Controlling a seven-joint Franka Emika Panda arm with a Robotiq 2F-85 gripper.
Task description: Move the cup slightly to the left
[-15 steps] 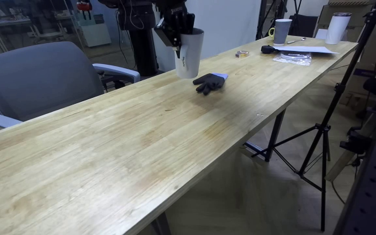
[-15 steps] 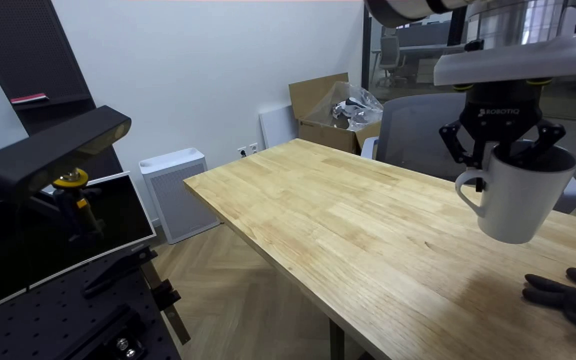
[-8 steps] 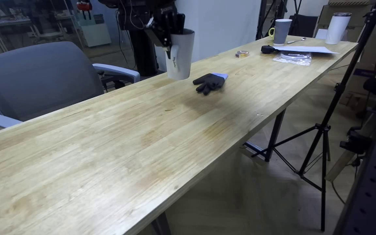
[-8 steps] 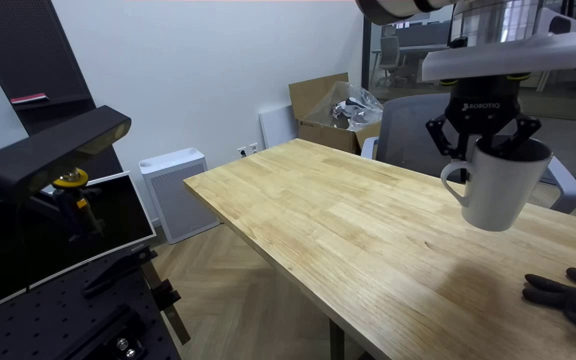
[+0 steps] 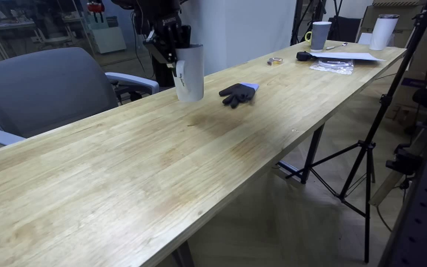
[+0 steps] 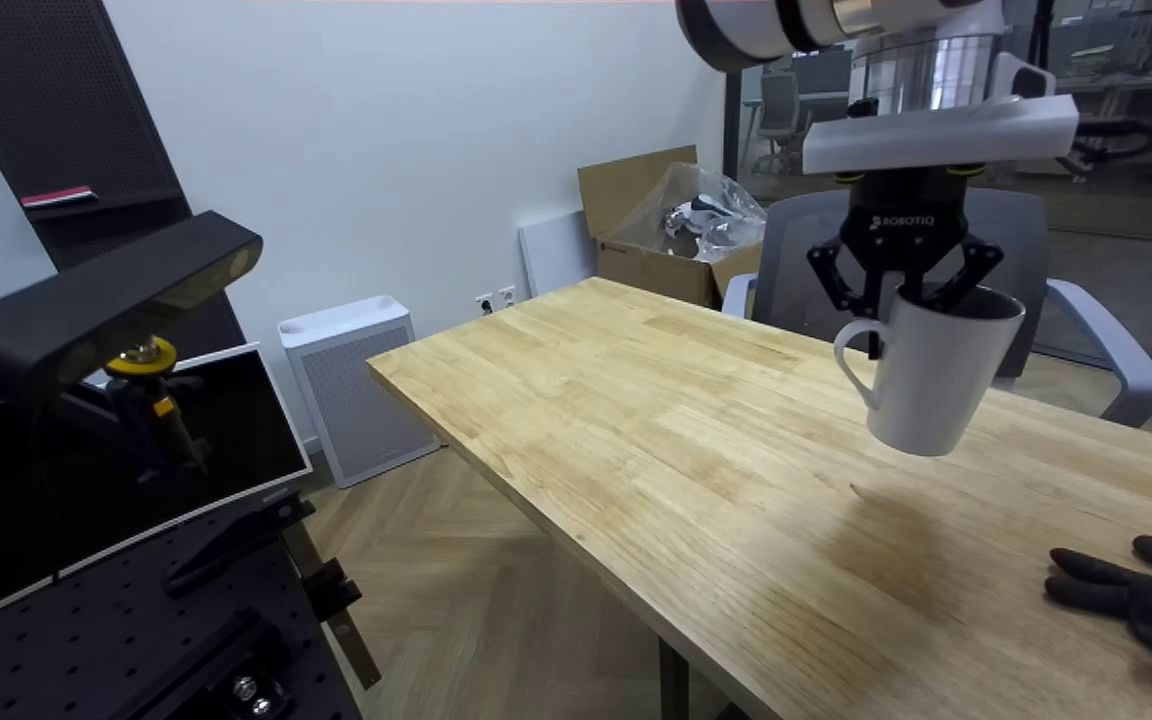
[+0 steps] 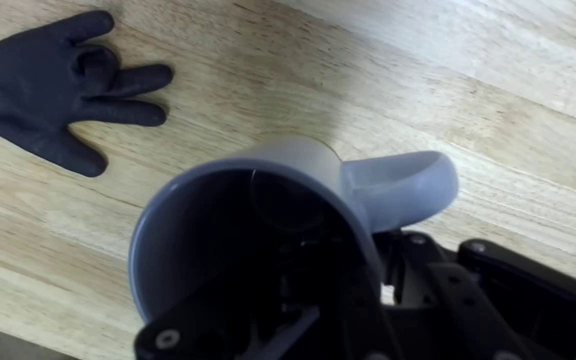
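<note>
I'm holding the cup [image 6: 944, 380] above the table [image 6: 586, 400], right of frame in an exterior view, gripper [image 6: 891, 325] pinching its wall, one finger inside. Black glove [image 7: 30, 82], upper left in the wrist view.

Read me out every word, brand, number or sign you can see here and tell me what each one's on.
"ROBOTIQ": on the black gripper, in an exterior view.
Dark script on the white cup: too small to read.
Lettering on the cardboard box at the back: too blurred to read.
I can make out no other text.
</note>
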